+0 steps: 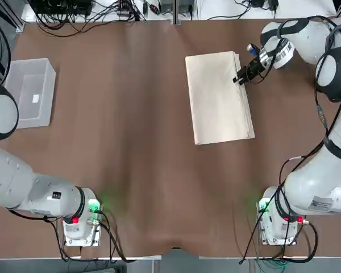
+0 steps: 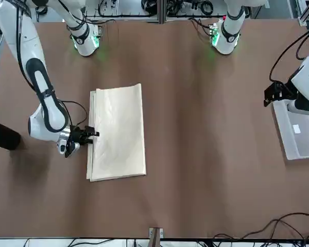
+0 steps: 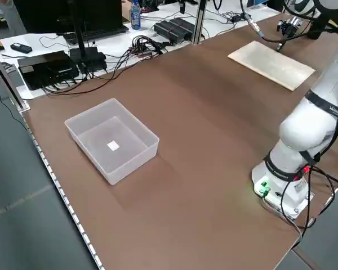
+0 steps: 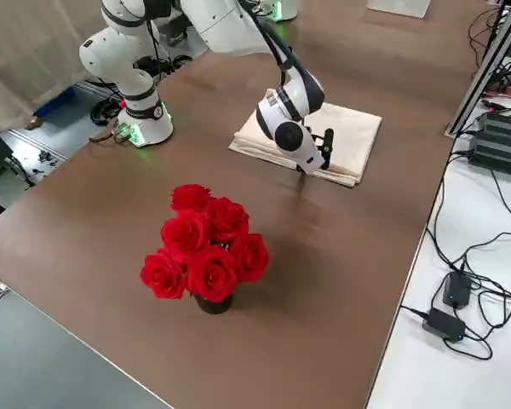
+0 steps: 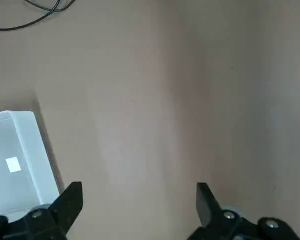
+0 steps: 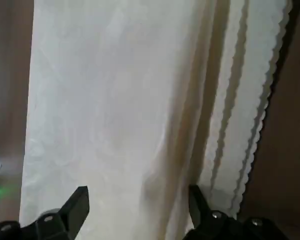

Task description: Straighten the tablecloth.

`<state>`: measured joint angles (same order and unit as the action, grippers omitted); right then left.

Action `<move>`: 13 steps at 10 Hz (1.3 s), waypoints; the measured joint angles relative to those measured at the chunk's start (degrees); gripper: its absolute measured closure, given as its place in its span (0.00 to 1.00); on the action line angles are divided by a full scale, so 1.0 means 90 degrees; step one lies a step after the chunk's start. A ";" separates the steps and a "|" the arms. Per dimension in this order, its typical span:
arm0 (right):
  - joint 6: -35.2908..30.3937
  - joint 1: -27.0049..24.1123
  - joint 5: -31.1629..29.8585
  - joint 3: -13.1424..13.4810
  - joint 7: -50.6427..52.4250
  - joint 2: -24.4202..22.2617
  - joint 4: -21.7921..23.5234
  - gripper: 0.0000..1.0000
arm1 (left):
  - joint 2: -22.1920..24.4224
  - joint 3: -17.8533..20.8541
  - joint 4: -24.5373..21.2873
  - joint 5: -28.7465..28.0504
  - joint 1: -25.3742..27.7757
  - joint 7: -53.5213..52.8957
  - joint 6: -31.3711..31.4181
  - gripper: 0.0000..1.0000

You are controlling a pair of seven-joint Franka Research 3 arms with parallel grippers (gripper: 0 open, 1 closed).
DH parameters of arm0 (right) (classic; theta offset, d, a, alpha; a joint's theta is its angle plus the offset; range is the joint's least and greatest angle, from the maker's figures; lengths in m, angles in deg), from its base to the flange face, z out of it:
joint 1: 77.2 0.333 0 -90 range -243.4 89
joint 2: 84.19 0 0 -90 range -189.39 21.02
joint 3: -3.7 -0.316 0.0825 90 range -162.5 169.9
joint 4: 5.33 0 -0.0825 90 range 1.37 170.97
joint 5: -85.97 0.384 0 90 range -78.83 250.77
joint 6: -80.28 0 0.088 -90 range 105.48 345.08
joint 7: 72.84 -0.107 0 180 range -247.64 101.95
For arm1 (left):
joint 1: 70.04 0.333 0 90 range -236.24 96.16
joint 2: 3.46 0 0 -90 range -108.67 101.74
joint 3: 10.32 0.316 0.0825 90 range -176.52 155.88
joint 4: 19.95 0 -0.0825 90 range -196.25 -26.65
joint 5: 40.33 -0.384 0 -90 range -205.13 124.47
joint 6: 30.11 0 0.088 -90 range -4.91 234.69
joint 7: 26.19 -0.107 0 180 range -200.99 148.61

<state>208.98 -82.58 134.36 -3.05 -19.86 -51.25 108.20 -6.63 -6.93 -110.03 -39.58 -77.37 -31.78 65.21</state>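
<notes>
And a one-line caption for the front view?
Open black right gripper at the layered edge of a folded cream cloth on the brown table covering.

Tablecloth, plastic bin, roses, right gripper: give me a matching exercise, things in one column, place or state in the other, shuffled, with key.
Things
1. Tablecloth
2. Plastic bin
3. Roses
4. Right gripper

Places and states
A. Red, in a dark pot
B. Fingers apart, at the layered long edge of the folded cloth
C. Folded in layers on the brown table covering
D. Translucent, with a white label inside, on the left arm's side

Pairs: 1-C, 2-D, 3-A, 4-B
</notes>
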 joint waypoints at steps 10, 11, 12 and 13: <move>0.0003 0.0035 0.0220 0.0004 -0.0016 0.0082 -0.0010 0.85 | -0.0025 -0.0001 0.0000 0.0000 -0.0015 0.0000 0.0000 0.00; 0.0003 0.0035 0.0220 0.0004 -0.0016 0.0081 -0.0021 0.89 | -0.0025 -0.0001 0.0000 0.0000 -0.0015 0.0000 0.0000 0.00; 0.0002 0.0036 0.0220 0.0003 -0.0016 0.0067 -0.0054 0.96 | -0.0025 -0.0001 0.0000 0.0000 -0.0015 0.0000 0.0000 0.00; -0.0001 0.0041 0.0220 -0.0001 -0.0015 0.0000 -0.0086 0.97 | -0.0025 -0.0001 0.0000 0.0000 -0.0015 0.0000 0.0000 0.00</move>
<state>208.98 -82.21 136.34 -3.06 -19.99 -51.25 107.43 -6.86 -6.94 -110.03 -39.58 -77.51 -31.78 65.21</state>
